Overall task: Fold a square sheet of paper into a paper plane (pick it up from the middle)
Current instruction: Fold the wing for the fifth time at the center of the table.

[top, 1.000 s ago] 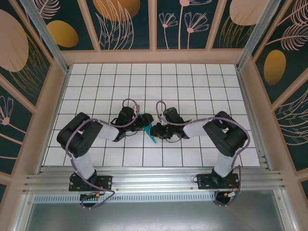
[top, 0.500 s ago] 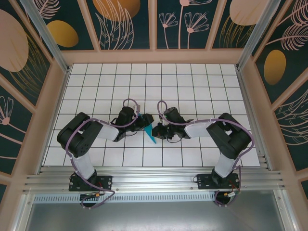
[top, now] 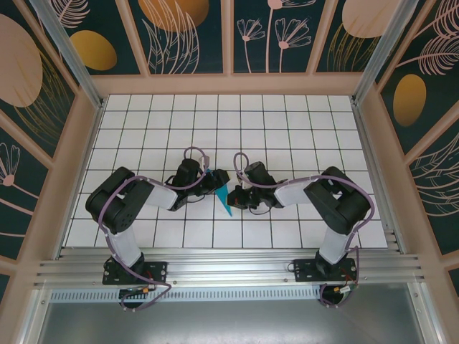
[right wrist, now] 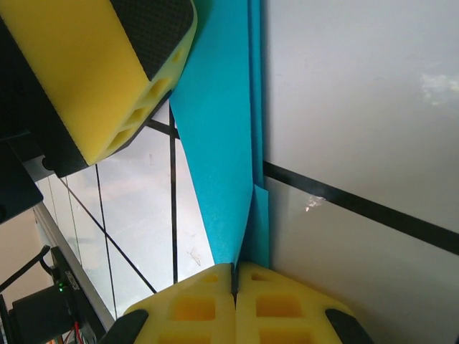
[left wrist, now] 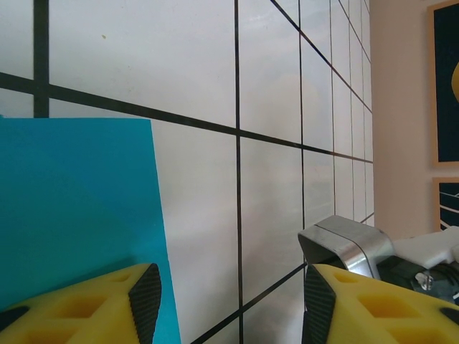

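The left gripper is being held with fingers apart, released, just beside the creased teal paper; that paper is being pinched at one edge between the clenched fingers of the right gripper, near the table's middle

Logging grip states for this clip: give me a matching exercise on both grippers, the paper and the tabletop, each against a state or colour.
Things:
1. left gripper
2. right gripper
3. folded paper
4. tabletop

States or colours:
A. white with black grid lines
B. jaws shut, pinching the paper
C. teal
D. jaws apart

Pairs: 1-D, 2-B, 3-C, 4-A
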`<action>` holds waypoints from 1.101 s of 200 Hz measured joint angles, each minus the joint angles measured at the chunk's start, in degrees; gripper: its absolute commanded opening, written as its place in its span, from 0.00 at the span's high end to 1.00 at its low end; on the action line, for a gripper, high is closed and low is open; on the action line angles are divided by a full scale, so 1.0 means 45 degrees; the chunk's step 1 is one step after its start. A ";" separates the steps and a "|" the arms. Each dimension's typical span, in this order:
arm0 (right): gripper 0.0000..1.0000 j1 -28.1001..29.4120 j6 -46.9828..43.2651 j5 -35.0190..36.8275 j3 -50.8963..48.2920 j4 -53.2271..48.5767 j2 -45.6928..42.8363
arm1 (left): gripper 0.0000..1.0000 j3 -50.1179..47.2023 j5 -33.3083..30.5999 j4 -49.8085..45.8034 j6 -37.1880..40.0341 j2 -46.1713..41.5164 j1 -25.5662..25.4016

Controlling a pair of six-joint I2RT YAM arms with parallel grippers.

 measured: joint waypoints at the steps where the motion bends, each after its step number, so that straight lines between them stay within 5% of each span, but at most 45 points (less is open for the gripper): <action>1: 0.94 0.0000 -0.0005 -0.0005 0.0000 0.0000 0.0000 | 0.41 0.0005 0.0000 0.0000 -0.0005 0.0005 0.0000; 81: 0.87 -0.0010 -0.0044 -0.0262 -0.0175 -0.0248 -0.0461 | 0.41 0.0053 0.0049 -0.0015 -0.0005 0.0044 0.0000; 220: 0.90 -0.0010 0.0010 -0.0816 -0.0840 -0.0073 -0.0544 | 0.41 0.0175 0.0141 -0.0058 0.0000 0.0131 0.0000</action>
